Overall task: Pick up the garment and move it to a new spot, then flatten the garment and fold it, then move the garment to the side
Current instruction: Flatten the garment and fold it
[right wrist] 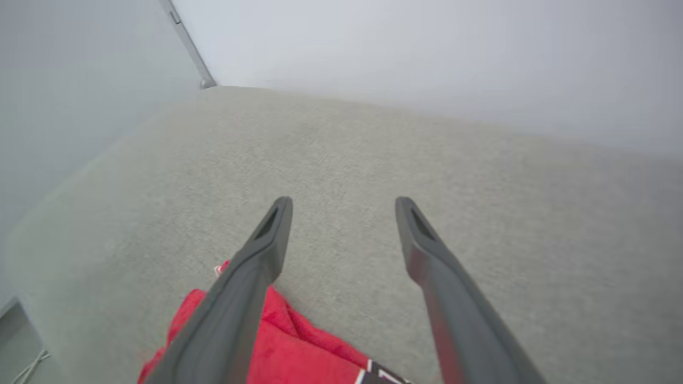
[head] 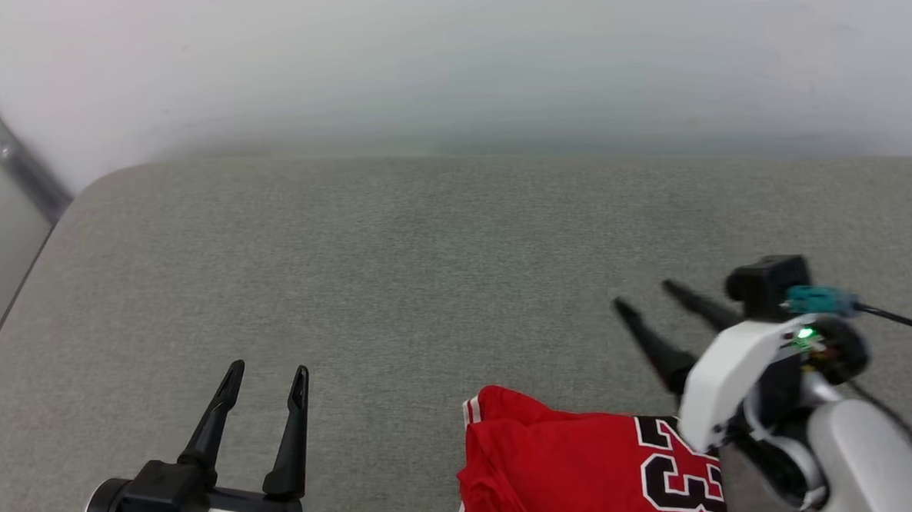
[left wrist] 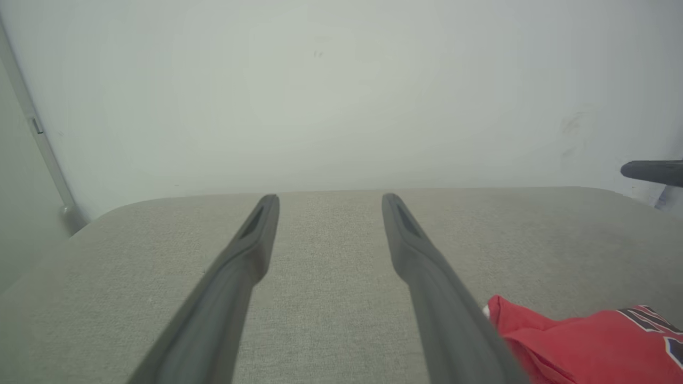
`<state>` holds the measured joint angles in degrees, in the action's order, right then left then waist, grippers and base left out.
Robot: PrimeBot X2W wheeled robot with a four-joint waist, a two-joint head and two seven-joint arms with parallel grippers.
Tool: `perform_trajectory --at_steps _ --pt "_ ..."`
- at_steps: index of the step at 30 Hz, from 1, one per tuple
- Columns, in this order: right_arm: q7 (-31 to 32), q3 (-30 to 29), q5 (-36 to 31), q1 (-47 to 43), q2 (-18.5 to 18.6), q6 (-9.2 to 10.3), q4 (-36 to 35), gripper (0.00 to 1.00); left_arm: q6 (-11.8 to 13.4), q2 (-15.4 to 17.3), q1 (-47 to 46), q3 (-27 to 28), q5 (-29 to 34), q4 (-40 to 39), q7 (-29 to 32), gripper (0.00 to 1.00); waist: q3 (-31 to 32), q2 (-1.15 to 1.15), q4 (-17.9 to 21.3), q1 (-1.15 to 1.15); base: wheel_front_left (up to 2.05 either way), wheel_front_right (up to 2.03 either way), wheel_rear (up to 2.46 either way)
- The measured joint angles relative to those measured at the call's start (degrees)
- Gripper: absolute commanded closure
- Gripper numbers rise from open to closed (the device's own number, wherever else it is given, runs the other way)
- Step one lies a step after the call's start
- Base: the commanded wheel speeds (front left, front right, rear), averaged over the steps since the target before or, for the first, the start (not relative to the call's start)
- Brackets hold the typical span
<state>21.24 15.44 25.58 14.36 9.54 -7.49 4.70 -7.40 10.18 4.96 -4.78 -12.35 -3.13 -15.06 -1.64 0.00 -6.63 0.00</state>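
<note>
Grey tabletop [head: 394, 259] runs to a white wall [head: 447, 56]; the garment [head: 573, 466] lies at its near edge, just beside the right gripper [head: 644, 294]. Left gripper [head: 268, 368] sits well apart. Both jaws gape empty. Likely best: come low, pinch every layer, slide it flat.

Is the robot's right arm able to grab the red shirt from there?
Probably yes: the open right tool hovers just past the red jersey T-shirt with black-and-white numbers, and nothing lies between them.
</note>
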Motion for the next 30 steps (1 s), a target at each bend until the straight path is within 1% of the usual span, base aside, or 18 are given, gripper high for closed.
perform_trajectory --at_steps 6,8,11,14,18,20,22,30 --pt "-11.6 -5.7 -12.0 0.0 6.3 -0.01 -1.5 0.0 0.0 -0.5 -0.4 0.1 0.0 -0.1 0.0 0.0 -0.3 0.0 1.9 0.0 0.0 0.0 0.0" --pt "-15.0 -8.6 -14.7 -0.5 6.9 -0.01 -2.0 0.0 0.0 -0.6 -0.5 0.2 0.0 -0.2 0.0 0.0 -0.5 0.0 2.4 0.0 0.0 0.0 0.0" --pt "-20.4 -14.0 -16.4 -3.2 5.4 0.0 -3.4 0.0 0.0 -1.0 -0.5 0.2 0.0 -0.3 0.0 0.0 -0.6 0.0 2.9 0.0 0.0 0.0 0.0" --pt "-24.5 -17.2 -17.8 -7.1 3.4 -0.01 -5.4 0.0 0.0 -1.3 -0.5 0.4 -0.1 -0.6 0.0 0.0 -1.0 0.0 3.4 0.0 0.0 0.0 0.0" --pt "-28.9 -20.5 -18.6 -12.1 0.4 -0.01 -8.9 0.0 0.0 -1.8 -0.5 0.4 -1.8 -1.5 0.0 0.0 -1.4 0.0 3.7 0.0 0.0 0.0 0.0" --pt "-30.5 -21.0 -19.0 -14.3 -1.0 -0.01 -10.4 0.0 0.0 -1.7 -0.5 0.4 -2.1 -2.0 0.0 0.0 -1.5 0.0 3.8 0.0 0.0 0.0 0.0" --pt "-31.4 -20.6 -19.9 -16.2 -1.6 -0.01 -10.9 0.0 0.0 -1.8 -0.5 0.5 -2.4 -2.4 0.0 0.0 -1.6 0.0 3.8 0.0 0.0 0.0 0.0" --pt "-32.1 -20.2 -20.7 -18.8 -3.9 -0.01 -11.0 0.0 0.0 -1.8 0.1 0.0 -3.0 -1.9 0.0 0.0 -1.6 0.0 3.6 -0.01 0.0 0.0 0.0"
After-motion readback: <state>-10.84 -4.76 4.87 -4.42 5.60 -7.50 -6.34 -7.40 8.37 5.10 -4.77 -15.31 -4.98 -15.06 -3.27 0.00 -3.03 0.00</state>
